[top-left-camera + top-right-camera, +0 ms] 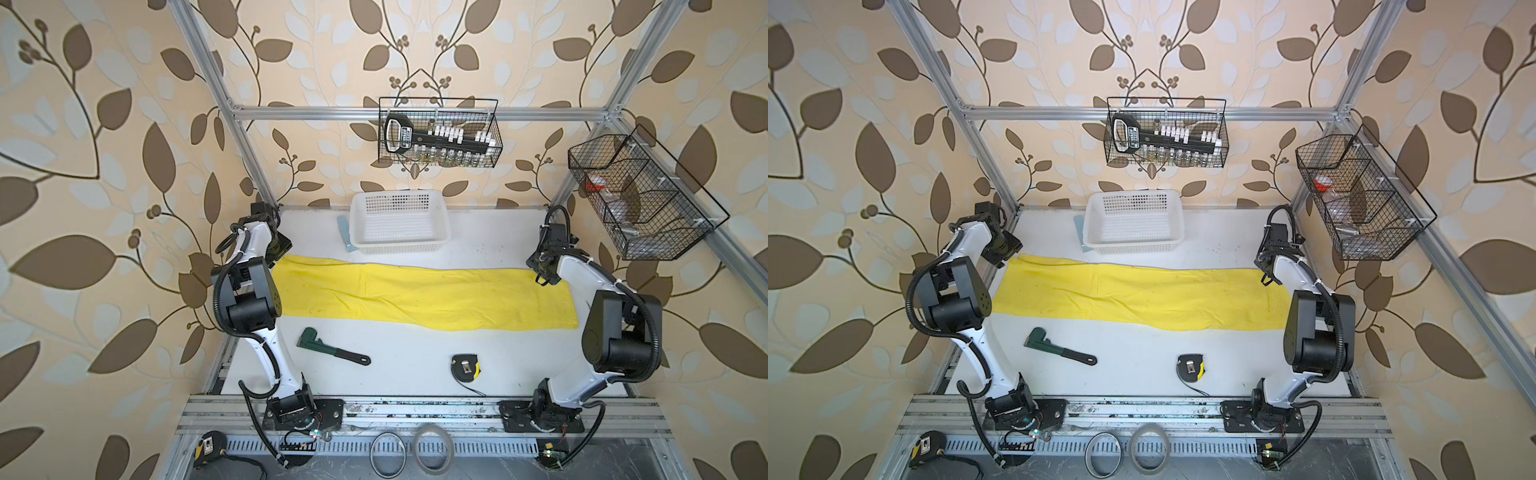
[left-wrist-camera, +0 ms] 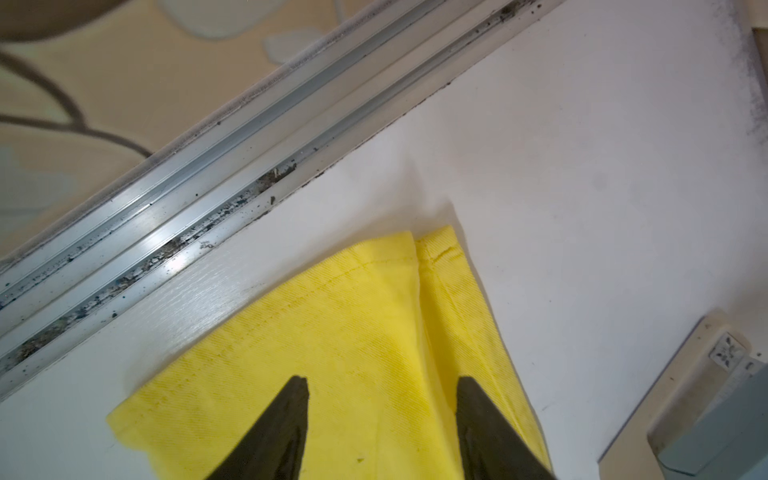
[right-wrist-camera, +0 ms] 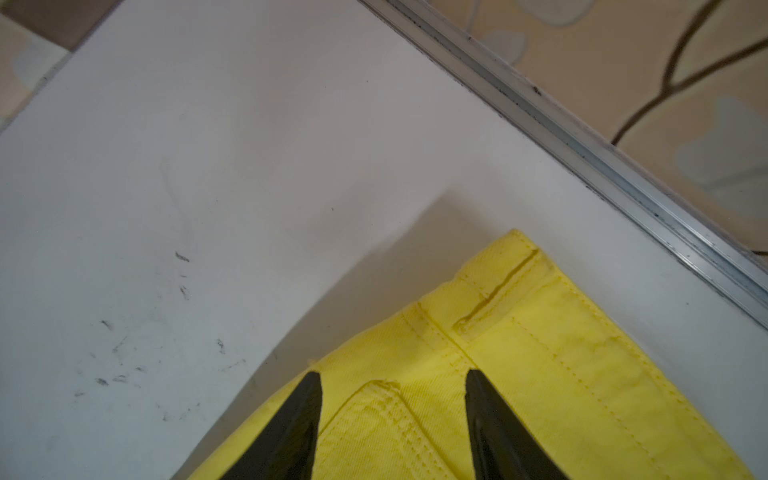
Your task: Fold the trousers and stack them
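The left pincer [image 2: 381,386] is seen with its jaws spread and nothing caught between them, over the hem end of the trousers [image 2: 332,353] at the left of the table [image 2: 582,166]. The right pincer [image 3: 392,378] is likewise spread and bare, over the waistband corner (a belt loop [image 3: 496,291] is seen there) at the right. Whether either pair of tips touches the cloth cannot be told.

In both top views the trousers [image 1: 424,297] are laid flat as one long yellow band, running from left to right across the middle of the table. Just beyond their far edge a white basket [image 1: 399,247] is set, and only its own perforated floor is shown inside.

On the far rail [image 1: 316,113] a wire basket [image 1: 478,160] is hung, in which a black tool [image 1: 436,139] with white pieces and a row of small jars [image 1: 446,158] are held. A second wire basket [image 1: 665,245], on the right, is divided into compartments. A red-capped thing [image 1: 598,185] is seen toward its far end, and the rest is too unclear to name.
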`<state>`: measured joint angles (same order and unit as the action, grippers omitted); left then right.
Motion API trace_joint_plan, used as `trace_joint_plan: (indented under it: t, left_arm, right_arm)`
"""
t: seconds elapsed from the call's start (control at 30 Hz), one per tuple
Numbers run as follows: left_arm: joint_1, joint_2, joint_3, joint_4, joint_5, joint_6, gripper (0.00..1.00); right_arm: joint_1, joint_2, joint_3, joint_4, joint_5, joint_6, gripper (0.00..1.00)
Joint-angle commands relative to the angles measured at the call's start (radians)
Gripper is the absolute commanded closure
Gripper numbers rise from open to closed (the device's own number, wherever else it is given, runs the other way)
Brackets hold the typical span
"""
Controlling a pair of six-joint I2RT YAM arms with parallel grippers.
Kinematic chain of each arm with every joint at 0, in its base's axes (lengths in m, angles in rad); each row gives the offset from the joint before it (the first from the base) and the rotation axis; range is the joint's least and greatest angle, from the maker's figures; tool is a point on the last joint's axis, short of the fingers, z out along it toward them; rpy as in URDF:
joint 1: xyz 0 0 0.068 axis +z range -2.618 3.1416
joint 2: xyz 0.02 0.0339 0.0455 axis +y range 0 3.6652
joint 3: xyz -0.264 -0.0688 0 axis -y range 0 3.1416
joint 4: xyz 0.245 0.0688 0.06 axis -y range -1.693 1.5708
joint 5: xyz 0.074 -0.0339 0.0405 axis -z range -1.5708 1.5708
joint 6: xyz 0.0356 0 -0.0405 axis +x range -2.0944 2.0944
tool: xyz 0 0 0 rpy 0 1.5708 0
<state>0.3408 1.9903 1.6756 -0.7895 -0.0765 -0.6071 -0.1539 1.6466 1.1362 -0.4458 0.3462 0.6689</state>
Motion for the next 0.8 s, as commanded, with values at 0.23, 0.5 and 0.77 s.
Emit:
trace_joint_plan:
  t: [0.23, 0.5, 0.77]
  left_arm:
    - [-0.002, -0.284, -0.093, -0.071, 0.127, 0.091, 0.33]
    - [-0.033, -0.517, -0.425, 0.022, 0.323, 0.123, 0.23]
    - [-0.069, -0.599, -0.587, 0.085, 0.391, 0.141, 0.02]
  right_arm:
    - [0.080, -0.219, -0.106, -0.079, -0.131, -0.082, 0.42]
    - [0.051, -0.303, -0.223, -0.090, -0.166, -0.126, 0.32]
    - [0.070, -0.243, -0.324, -0.028, -0.288, -0.098, 0.31]
